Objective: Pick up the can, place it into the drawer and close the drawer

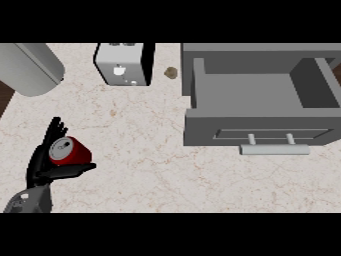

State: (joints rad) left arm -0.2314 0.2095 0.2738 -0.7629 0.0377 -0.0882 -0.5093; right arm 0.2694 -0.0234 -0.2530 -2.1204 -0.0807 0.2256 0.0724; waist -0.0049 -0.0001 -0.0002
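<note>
The left hand is open beside the red can (71, 152).

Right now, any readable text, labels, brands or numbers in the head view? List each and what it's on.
No text can be read anywhere in this view.
can: plain red side and grey top, no label shows; the open left hand is beside it and hides part.
appliance: small pale marks on its panel, too small to read as text.
drawer: plain grey, no marking.
</note>
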